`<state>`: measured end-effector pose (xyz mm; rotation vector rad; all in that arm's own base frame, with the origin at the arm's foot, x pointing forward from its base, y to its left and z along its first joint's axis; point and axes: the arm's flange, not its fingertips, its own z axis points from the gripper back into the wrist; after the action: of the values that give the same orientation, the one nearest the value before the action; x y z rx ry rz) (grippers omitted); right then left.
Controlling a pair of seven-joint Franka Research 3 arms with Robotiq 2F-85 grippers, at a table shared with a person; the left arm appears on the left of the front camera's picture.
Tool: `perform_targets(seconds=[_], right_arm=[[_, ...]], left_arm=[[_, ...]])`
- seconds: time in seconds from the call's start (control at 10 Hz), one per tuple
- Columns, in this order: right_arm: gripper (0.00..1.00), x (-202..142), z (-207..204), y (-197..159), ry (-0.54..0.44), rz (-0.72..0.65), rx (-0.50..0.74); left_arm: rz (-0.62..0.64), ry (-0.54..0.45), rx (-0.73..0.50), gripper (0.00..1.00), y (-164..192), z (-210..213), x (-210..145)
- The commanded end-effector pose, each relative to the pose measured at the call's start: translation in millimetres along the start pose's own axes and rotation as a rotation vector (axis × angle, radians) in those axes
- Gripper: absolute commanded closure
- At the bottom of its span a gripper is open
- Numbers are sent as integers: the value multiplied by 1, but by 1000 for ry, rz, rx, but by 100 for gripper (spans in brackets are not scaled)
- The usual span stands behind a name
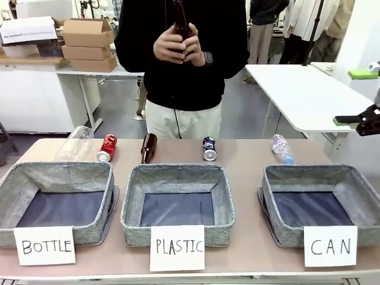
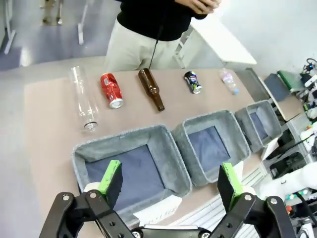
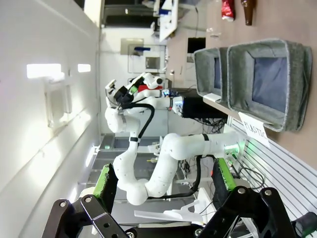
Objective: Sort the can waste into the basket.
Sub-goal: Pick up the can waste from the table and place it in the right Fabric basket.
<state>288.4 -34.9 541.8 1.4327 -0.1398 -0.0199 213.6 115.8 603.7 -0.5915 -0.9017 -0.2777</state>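
Observation:
Along the table's far side lie a red can (image 1: 107, 148) (image 2: 111, 89) and a dark blue and silver can (image 1: 209, 148) (image 2: 192, 82), both on their sides. The grey basket (image 1: 270, 202) (image 2: 241, 119) with the "CAN" sign sits at the front right and holds nothing. My left gripper (image 2: 170, 178) hangs open, high above the left basket, with nothing between its fingers. My right gripper (image 3: 164, 179) is open too, turned away from the table; in the front view it (image 1: 350, 121) shows at the right edge, beyond the CAN basket. The red can (image 3: 228, 9) lies behind the left basket.
Baskets signed "BOTTLE" (image 1: 59, 172) and "PLASTIC" (image 1: 176, 171) stand left and middle. A clear bottle (image 1: 74, 143), a brown bottle (image 1: 148, 148) and a small plastic bottle (image 1: 282, 148) lie among the cans. The person across the table holds another brown bottle (image 1: 181, 27) in both hands.

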Motion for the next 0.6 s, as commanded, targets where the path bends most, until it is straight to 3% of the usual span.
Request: perform_targets(seconds=[0.0,0.5], right_arm=[[0,2,0,1,2,25,17],[0,2,0,1,2,25,17]], left_arm=[[55,-5,-4,0,14,-13,2],[55,-5,-4,0,14,-13,2]])
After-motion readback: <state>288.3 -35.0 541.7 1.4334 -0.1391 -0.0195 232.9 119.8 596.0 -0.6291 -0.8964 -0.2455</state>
